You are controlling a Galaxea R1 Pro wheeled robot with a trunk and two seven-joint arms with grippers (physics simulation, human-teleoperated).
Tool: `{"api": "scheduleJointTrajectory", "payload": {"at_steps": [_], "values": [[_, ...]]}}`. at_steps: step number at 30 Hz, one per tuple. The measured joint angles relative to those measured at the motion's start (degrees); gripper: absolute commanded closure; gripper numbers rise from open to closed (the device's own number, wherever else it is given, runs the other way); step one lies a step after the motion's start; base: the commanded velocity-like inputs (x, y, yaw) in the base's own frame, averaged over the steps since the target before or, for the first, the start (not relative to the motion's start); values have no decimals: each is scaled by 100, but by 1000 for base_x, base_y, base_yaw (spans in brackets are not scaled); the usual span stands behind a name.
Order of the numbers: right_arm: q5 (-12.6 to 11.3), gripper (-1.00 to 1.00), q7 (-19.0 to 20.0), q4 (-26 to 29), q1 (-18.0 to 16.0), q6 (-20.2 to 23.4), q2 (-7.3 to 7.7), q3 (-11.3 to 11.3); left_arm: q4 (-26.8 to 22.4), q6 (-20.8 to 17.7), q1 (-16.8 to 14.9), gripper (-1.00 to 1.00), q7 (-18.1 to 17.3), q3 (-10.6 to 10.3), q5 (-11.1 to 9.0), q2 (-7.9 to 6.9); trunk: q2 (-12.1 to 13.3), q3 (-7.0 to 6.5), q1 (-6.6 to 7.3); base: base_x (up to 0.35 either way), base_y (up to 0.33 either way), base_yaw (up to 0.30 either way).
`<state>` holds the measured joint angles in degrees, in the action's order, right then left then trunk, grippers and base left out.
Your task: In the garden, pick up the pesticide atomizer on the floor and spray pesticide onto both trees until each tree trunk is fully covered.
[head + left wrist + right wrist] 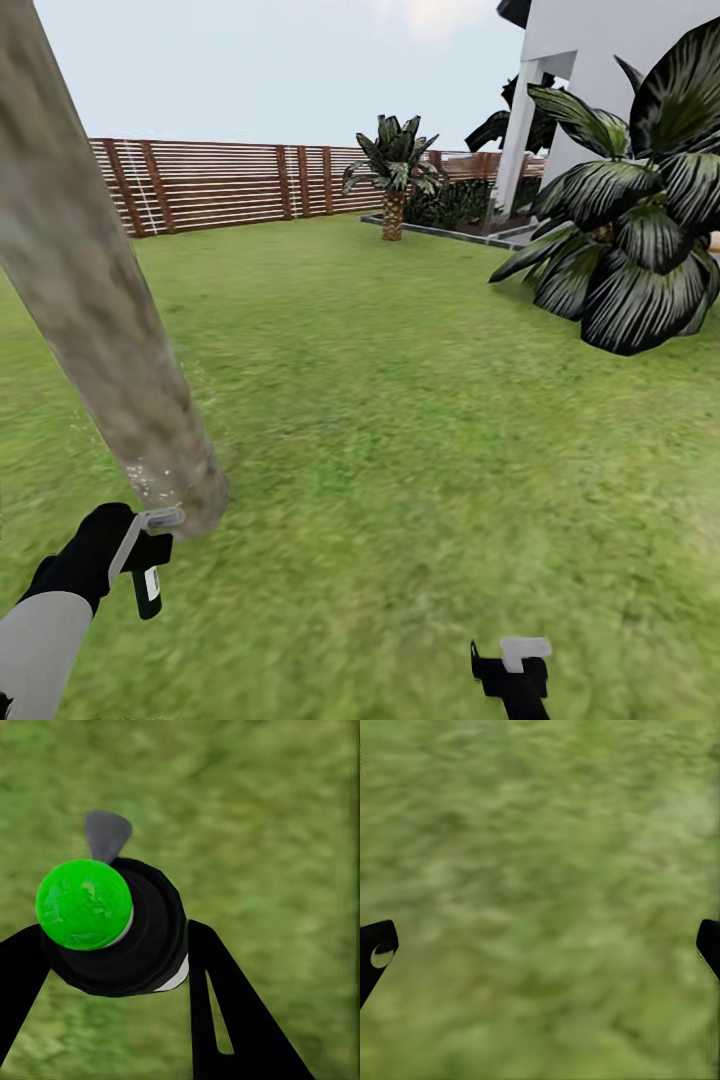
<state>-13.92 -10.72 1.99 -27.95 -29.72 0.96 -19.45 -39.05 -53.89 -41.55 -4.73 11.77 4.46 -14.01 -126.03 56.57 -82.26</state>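
One thick mottled grey-brown tree trunk (95,300) leans across the left of the head view and meets the grass at its base. Fine whitish specks of pesticide (150,468) dot the bark just above the base. My left gripper (150,560) hangs right in front of that base, shut on the pesticide atomizer (148,590), a tiny black bottle with a white patch. In the left wrist view the atomizer (154,937) shows a round green top and a grey nozzle, with black fingers (225,1020) on both sides. My right gripper (515,662) is low over the grass, open (540,952) and empty.
Green lawn (420,420) stretches ahead. A brown slatted fence (230,185) runs along the back. A short palm (393,180) stands by a planting bed, and a large dark-leaved plant (630,230) and a white building (600,70) fill the right.
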Motion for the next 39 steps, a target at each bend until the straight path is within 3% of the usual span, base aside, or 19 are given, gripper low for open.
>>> {"api": "scheduleJointTrajectory", "payload": {"at_steps": [14,28,39], "values": [[0,-100,0,0,0,9,0,0,-36,-9,-22,100,-10,18,-1,0,0,0,0,131,-255,273],[0,-100,-1,1,1,4,3,0,-34,-9,-34,100,-12,18,-3,10,0,0,-1,115,-259,35],[0,-100,0,0,0,9,0,0,-45,-72,-96,100,-12,23,-11,16,0,0,0,66,-263,251]]}}
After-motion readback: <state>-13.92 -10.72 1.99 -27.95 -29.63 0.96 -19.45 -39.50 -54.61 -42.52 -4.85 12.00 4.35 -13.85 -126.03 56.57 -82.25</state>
